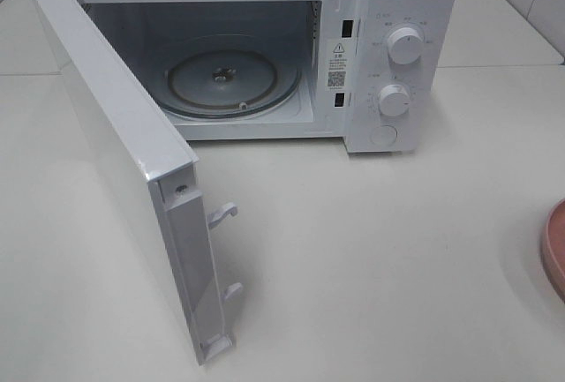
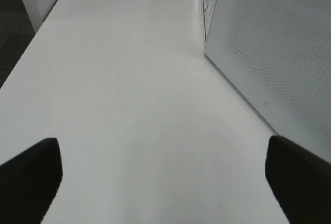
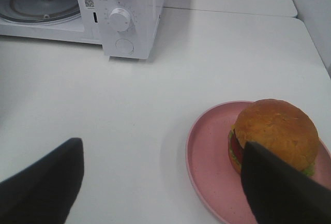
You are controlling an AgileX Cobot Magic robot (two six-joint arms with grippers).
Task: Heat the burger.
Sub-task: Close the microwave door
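Burger (image 3: 276, 131) on pink plate (image 3: 207, 151) near table edge, microwave (image 1: 388, 56) door wide open

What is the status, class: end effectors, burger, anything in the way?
Both end effectors open, empty. Tall golden-bun burger sits on round pink plate, right end effector near it. White microwave door open, nothing blocking.

Item count: one microwave (image 1: 265, 47) with two knobs (image 1: 405, 46), one burger (image 3: 274, 133), one pink plate (image 3: 212, 162), two grippers (image 3: 160, 182).

QR-code label (image 1: 337, 64) on microwave (image 1: 402, 11)
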